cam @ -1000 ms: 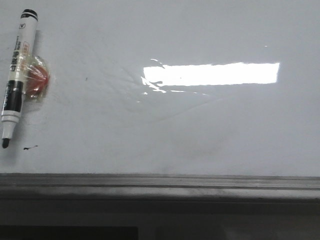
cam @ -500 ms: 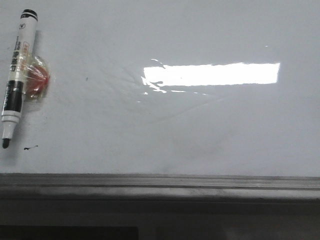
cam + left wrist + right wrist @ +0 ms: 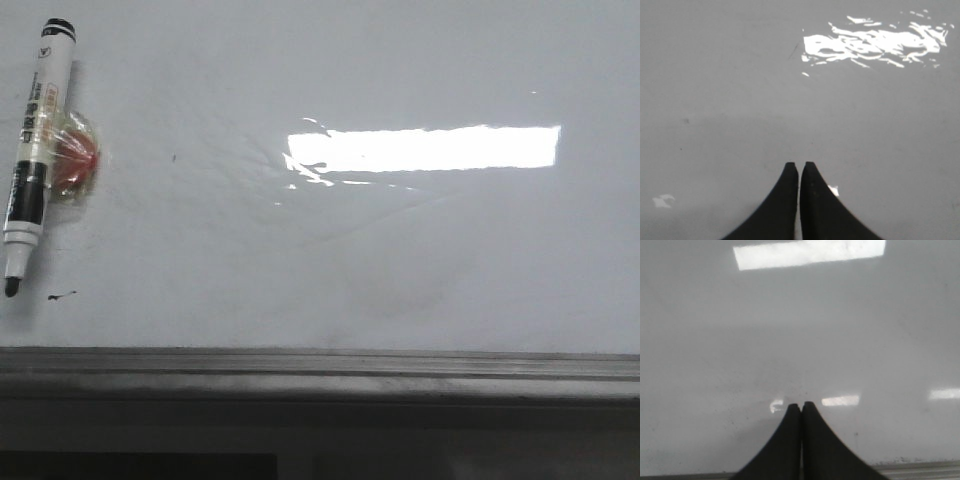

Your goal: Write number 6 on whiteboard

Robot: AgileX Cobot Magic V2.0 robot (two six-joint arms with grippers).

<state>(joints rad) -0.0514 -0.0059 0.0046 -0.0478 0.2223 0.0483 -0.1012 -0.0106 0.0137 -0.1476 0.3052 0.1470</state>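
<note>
The whiteboard [image 3: 330, 260] fills the front view, glossy white with a bright rectangular glare. No number 6 shows on it; only a tiny black smudge [image 3: 60, 295] sits near the marker tip. A white and black marker [image 3: 35, 150] lies at the far left, tip toward the near edge, with a red lump wrapped in clear tape [image 3: 75, 160] stuck to its side. My left gripper [image 3: 799, 165] is shut and empty over bare board. My right gripper [image 3: 801, 405] is shut and empty over the board near its grey edge. Neither gripper shows in the front view.
The grey metal edge strip [image 3: 320, 370] runs along the board's near side, with a dark band below it. It also shows in the right wrist view [image 3: 920, 470]. The board film is wrinkled beside the glare [image 3: 300, 170].
</note>
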